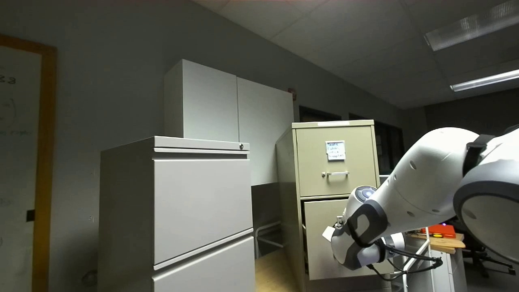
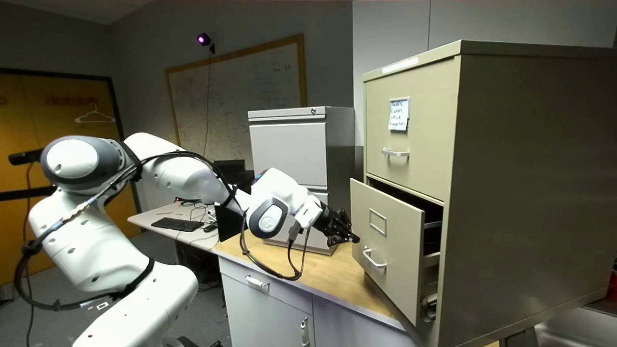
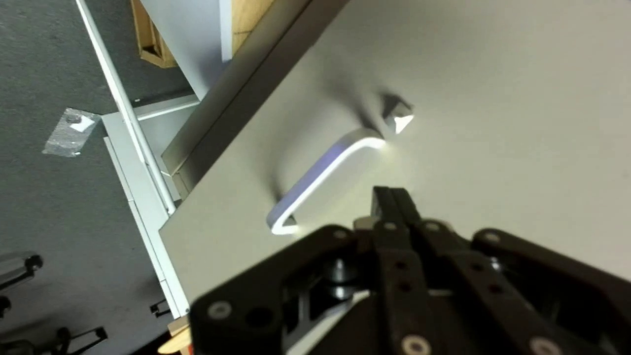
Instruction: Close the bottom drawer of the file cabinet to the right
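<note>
The beige file cabinet (image 1: 312,156) stands on the right; it also shows in an exterior view (image 2: 520,168). Its bottom drawer (image 2: 395,279) is pulled out, with a dark gap behind its front. The drawer front also shows in an exterior view (image 1: 320,213) and fills much of the wrist view (image 3: 493,123). Its silver handle (image 2: 373,259) also shows in the wrist view (image 3: 323,175). My gripper (image 2: 355,238) is shut and empty, at the drawer front beside the handle. Its fingertips are together in the wrist view (image 3: 393,192). I cannot tell whether they touch the front.
A grey file cabinet (image 2: 289,149) stands beside the beige one, both on a wooden counter (image 2: 337,274). The closed top drawer (image 2: 409,130) has its own handle above. A desk (image 2: 164,217) with a keyboard is behind the arm. A white rail (image 3: 123,103) runs below the cabinet.
</note>
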Robot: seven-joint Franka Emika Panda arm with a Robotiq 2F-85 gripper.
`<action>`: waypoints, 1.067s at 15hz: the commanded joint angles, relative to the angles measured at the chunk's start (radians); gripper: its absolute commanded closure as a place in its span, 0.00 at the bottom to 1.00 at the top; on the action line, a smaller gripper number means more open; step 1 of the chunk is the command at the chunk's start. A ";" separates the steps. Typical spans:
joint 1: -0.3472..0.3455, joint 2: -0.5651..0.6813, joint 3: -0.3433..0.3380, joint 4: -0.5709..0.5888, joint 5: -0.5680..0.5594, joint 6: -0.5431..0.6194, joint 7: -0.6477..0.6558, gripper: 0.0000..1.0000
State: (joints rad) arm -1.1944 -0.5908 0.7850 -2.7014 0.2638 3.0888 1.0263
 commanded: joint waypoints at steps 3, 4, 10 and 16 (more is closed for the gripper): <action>-0.092 -0.031 0.121 0.076 -0.032 0.097 0.100 1.00; -0.116 -0.033 0.150 0.095 -0.029 0.105 0.102 1.00; -0.480 -0.069 0.418 0.270 -0.051 0.073 0.087 1.00; -0.701 -0.053 0.588 0.403 -0.064 0.046 0.061 1.00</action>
State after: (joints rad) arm -1.7548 -0.6783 1.3013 -2.4006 0.2273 3.1595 1.1088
